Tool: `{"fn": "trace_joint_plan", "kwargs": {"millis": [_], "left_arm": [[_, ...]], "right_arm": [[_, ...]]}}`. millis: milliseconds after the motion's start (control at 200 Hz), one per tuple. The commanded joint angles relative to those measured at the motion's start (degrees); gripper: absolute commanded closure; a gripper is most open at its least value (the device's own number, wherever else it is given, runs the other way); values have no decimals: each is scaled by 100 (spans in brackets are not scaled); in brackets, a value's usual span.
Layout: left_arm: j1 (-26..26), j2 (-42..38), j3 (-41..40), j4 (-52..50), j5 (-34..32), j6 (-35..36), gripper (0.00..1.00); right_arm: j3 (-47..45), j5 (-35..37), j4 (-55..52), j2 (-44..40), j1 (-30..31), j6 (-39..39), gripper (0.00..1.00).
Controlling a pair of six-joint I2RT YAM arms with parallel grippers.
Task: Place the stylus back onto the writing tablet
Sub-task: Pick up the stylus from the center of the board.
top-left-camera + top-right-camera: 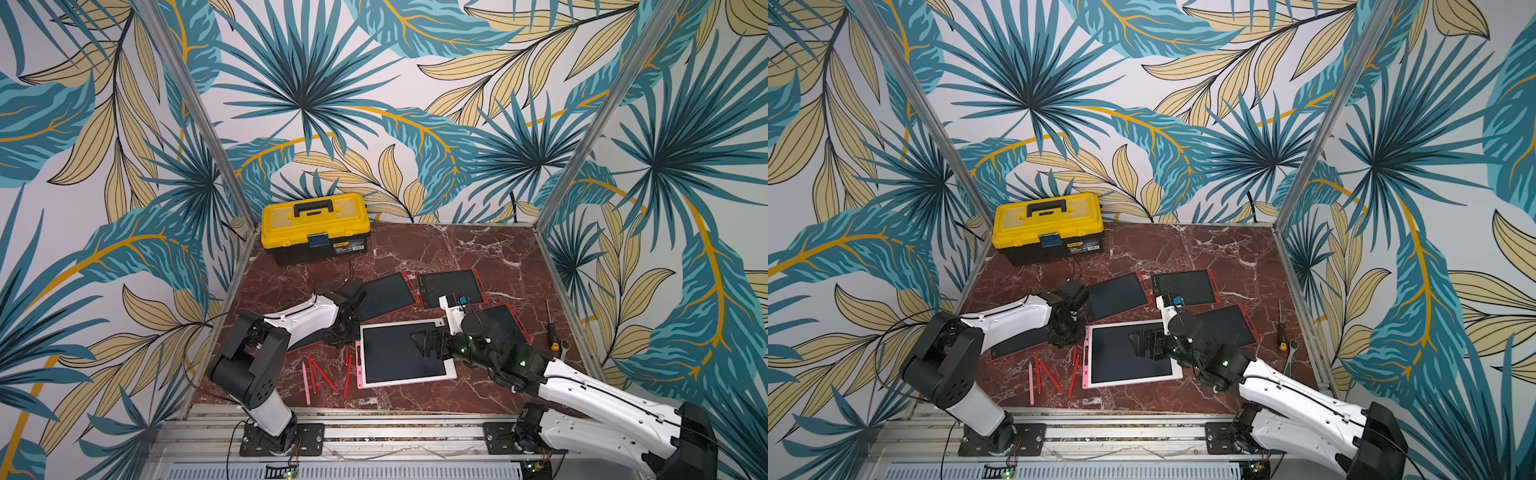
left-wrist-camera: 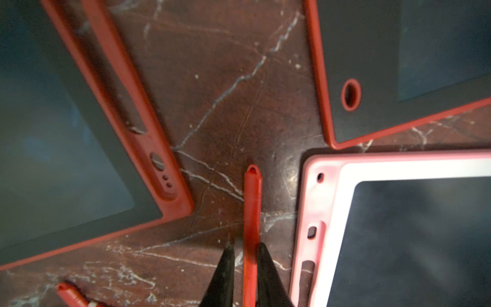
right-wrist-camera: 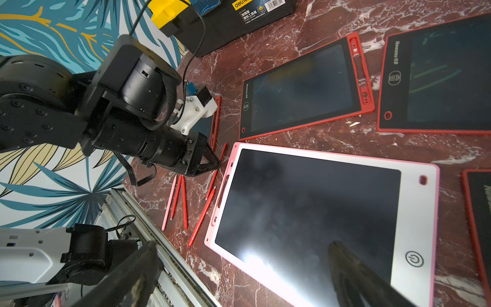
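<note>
A red stylus point(image 2: 252, 212) lies on the marble just beside the slotted edge of the pink-and-white writing tablet point(image 2: 398, 239). My left gripper point(image 2: 246, 245) straddles the stylus with its jaws narrowly open: one finger touches it and a sliver of marble shows at the other. In a top view this gripper point(image 1: 343, 334) points down at the tablet's point(image 1: 395, 365) far left corner. My right gripper point(image 3: 239, 271) hangs wide open over the tablet's dark screen point(image 3: 305, 199) and holds nothing. It shows in both top views point(image 1: 428, 343) point(image 1: 1144, 343).
More red styluses point(image 1: 324, 374) and a pink one point(image 1: 306, 384) lie left of the tablet. Red-framed tablets point(image 1: 388, 293) point(image 1: 451, 286) point(image 1: 505, 324) lie behind it. A yellow toolbox point(image 1: 316, 226) stands at the back left. A screwdriver point(image 1: 550, 328) and a wrench point(image 1: 563, 349) lie at the right.
</note>
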Motion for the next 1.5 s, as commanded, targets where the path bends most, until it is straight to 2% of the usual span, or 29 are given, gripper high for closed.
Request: {"fn": "trace_joint_plan", "kwargs": {"millis": [0, 886, 1492], "left_arm": [[13, 100, 125, -40, 62, -17, 81], [-49, 449, 109, 92, 40, -88, 87], [221, -13, 179, 57, 15, -70, 87]], "right_arm": [[3, 88, -60, -78, 31, -84, 0], [-267, 237, -91, -449, 37, -68, 0], [-364, 260, -87, -522, 34, -41, 0]]}}
